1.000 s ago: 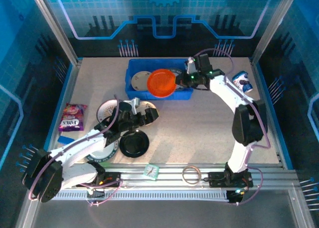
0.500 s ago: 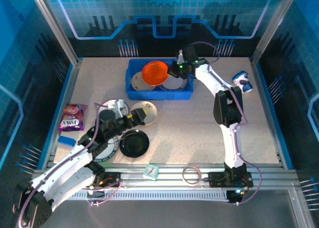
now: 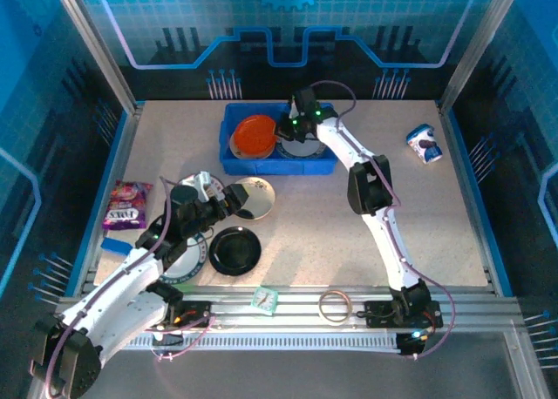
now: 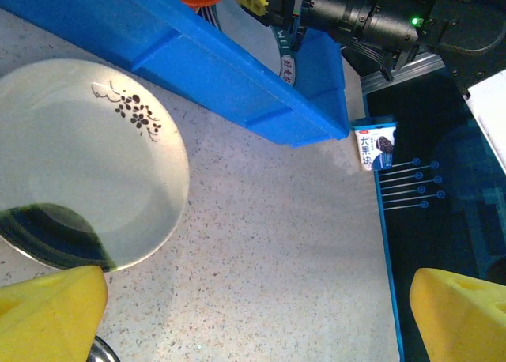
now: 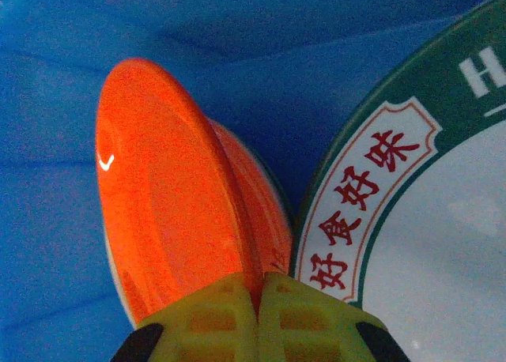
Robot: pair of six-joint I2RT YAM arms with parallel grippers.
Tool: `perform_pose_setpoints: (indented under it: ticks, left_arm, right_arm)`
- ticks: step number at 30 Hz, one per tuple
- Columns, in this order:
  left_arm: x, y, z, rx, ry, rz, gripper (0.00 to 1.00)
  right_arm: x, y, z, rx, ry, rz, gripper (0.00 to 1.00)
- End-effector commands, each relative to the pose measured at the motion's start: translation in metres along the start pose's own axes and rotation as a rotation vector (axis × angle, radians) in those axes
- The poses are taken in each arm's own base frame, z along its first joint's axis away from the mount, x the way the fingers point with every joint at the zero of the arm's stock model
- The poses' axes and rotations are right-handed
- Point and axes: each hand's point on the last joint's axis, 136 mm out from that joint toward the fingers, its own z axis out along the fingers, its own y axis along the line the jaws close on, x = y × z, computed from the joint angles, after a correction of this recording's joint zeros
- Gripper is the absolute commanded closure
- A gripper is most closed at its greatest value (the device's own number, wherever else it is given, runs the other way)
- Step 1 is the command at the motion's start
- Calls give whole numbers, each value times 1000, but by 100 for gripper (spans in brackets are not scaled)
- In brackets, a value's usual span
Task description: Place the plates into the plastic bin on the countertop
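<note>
Over the far plastic bin (image 3: 279,166), the right gripper (image 5: 258,291) clenches the rim of the orange-red plate (image 3: 253,136), inside the bin's left half. Nearer, the left gripper (image 3: 225,199) gapes wide beside the cream plate (image 4: 87,180) on the surface (image 3: 305,229).

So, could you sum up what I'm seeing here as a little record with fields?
Right gripper: shut on a round orange-red plate
Where: inside the bright-blue rectangular plastic bin, beside a white plate with a green rim
Left gripper: open, empty, near a round cream plate
Outside bin: cream plate and round black plate on the beige speckled countertop
</note>
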Motion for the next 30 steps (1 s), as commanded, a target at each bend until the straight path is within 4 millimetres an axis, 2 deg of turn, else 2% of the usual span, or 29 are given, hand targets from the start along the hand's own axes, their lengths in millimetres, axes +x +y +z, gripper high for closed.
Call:
perform_pose_setpoints:
  ticks: [1,8,14,17,25,30]
  left_arm:
    - [-7,-11,-2,23,-1,20,1]
    - [-4,-2,3,-4,15,10,1]
    - [-3,0,6,-15,29,10,1]
    - [-4,-1,7,-15,31,13,1]
    - [-8,-8,8,-9,34,27,1]
    - [-11,-12,9,-13,38,52,1]
  right_arm:
    - [-2,8,-1,-10,-4,6,100]
    - [7,2,15,-9,24,7,99]
    - [9,4,21,-5,23,-3,78]
    - [8,5,17,10,14,-16,72]
    - [0,11,-1,49,-22,-71,70]
    - [-5,10,-19,97,-49,-113,69]
